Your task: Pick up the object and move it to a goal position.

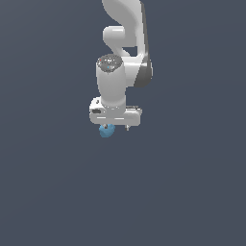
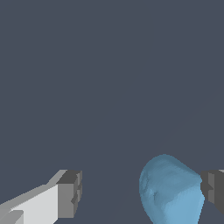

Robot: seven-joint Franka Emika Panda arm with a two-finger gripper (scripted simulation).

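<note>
Object [image 2: 171, 190], a light-blue faceted lump, sits between the jaws of the gripper [image 2: 142, 192] in the wrist view, its one side against or just at the grey pad [image 2: 213, 188] of one finger, the other finger's pad [image 2: 70, 194] well apart from it across an open gap. Jaws stand wide open, far wider than the lump, gripping nothing. In the exterior view the white arm [image 1: 113, 81] points straight down over the flat dark-grey surface [image 1: 192, 192], and the lump [image 1: 106, 130] shows just under the gripper's body, toward the exterior view's left end of it.
</note>
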